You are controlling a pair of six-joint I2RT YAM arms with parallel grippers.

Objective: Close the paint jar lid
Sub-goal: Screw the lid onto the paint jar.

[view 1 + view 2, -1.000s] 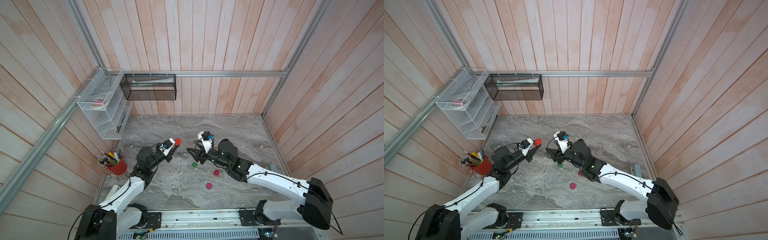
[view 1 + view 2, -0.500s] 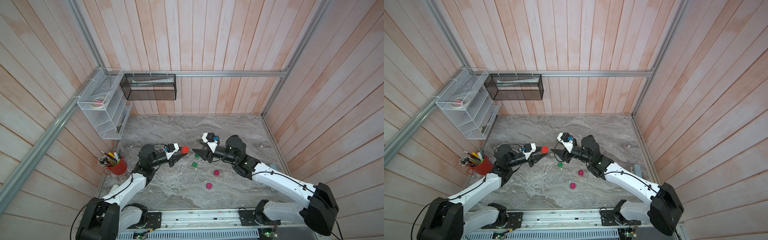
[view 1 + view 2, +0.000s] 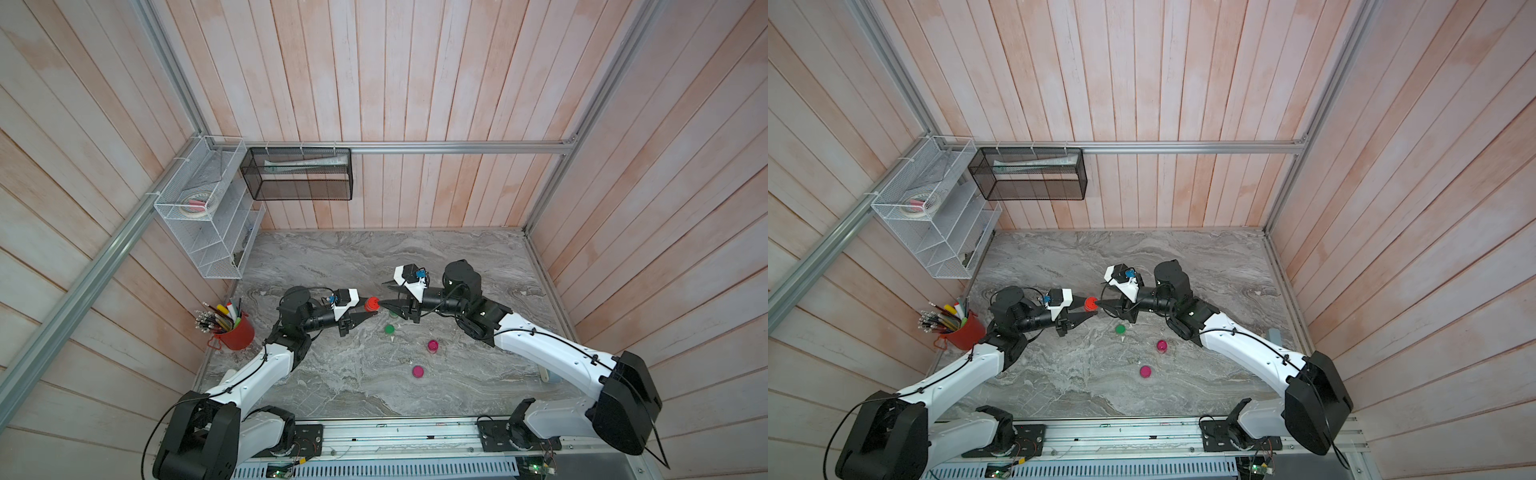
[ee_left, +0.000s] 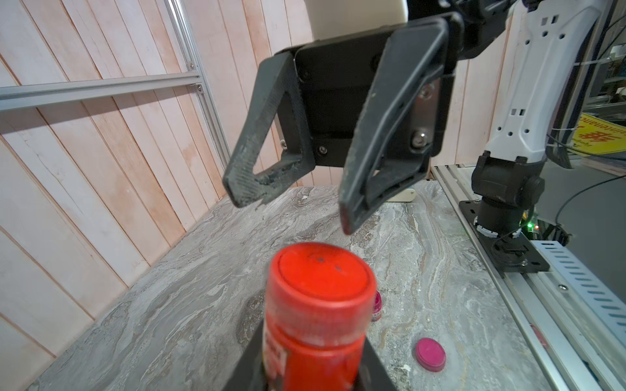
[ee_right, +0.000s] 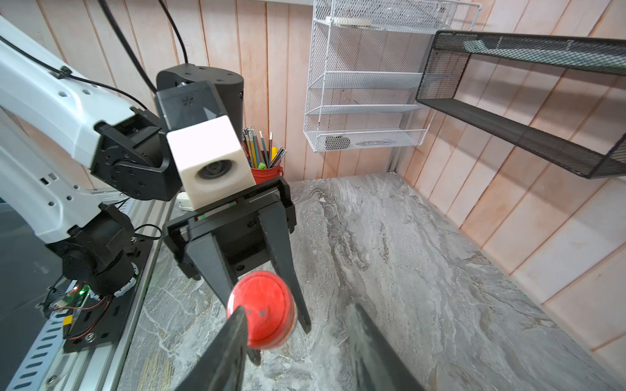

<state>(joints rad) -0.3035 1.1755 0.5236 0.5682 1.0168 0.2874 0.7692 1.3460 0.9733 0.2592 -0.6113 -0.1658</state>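
My left gripper (image 3: 371, 311) is shut on a red paint jar (image 3: 371, 304), held level above the table with its red lid (image 4: 318, 270) pointing at the right arm. The lid sits on the jar's mouth; how tight, I cannot tell. My right gripper (image 3: 382, 296) faces the lid head-on and is open. In the right wrist view one of its fingers (image 5: 233, 338) overlaps the lid's (image 5: 262, 308) rim while the other stands well apart. In the left wrist view the right gripper (image 4: 293, 210) hovers just beyond the lid without clasping it.
On the marble table (image 3: 332, 257) below the grippers stand a green jar (image 3: 389, 329), a pink jar (image 3: 432, 345) and a loose pink lid (image 3: 417, 371). A red pencil cup (image 3: 235, 332) is at the left edge. A white wire rack (image 3: 208, 208) and black mesh basket (image 3: 299, 174) hang on the walls.
My left arm has swung the red jar rightward until level. My right gripper has turned to face it and narrowed its jaws.
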